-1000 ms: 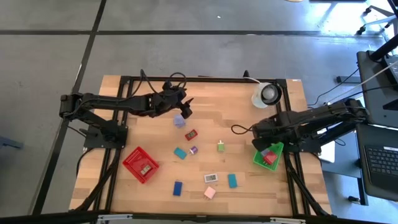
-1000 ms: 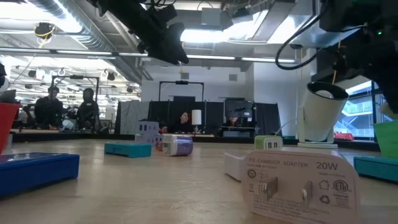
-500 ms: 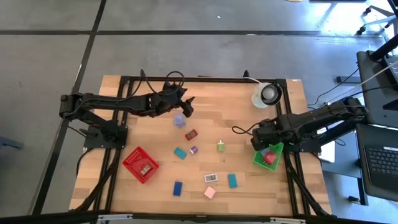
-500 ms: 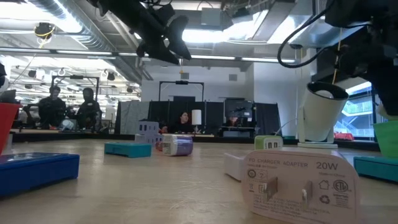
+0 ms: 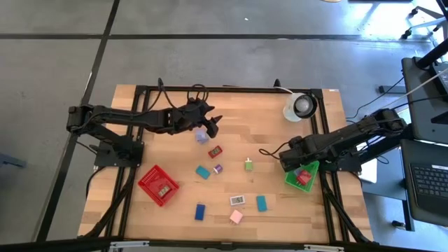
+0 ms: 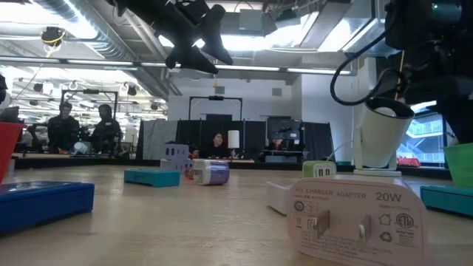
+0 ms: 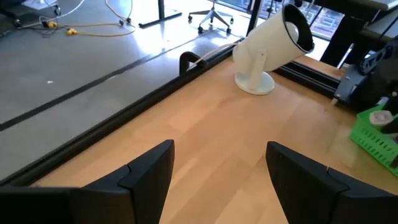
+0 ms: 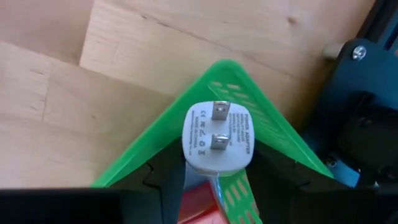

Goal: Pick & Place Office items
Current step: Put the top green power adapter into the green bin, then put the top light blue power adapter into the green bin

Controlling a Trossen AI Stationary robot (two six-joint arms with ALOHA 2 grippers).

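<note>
Small office pieces lie flat on the wooden table: lavender (image 5: 201, 135), red (image 5: 215, 151), teal (image 5: 202, 171), purple (image 5: 218, 169), white (image 5: 237, 200), blue (image 5: 200, 211) and pink (image 5: 236, 217). My left gripper (image 5: 212, 124) hangs open above the lavender piece, well clear of the table (image 6: 199, 37). My right gripper (image 5: 285, 159) is open at the left corner of the green basket (image 5: 290, 180). A white plug (image 8: 217, 140) leans in that basket corner, prongs up. It shows between my right fingers (image 8: 155, 183), which stand nearer the camera. A red piece (image 8: 199, 213) lies below it.
A red basket (image 5: 148, 178) holding one piece sits near the table's left near corner. The white round object (image 5: 299, 106) stands at the far right, also in the left wrist view (image 7: 273, 50). A teal piece (image 5: 261, 203) and a green-white one (image 5: 248, 165) lie mid-table.
My left gripper has drifted a little toward the table's near edge and turned about its wrist, staying high above the lavender piece. My right gripper has sunk a little and opened slightly, staying at the left corner of the green basket. The pieces on the table have stayed put.
</note>
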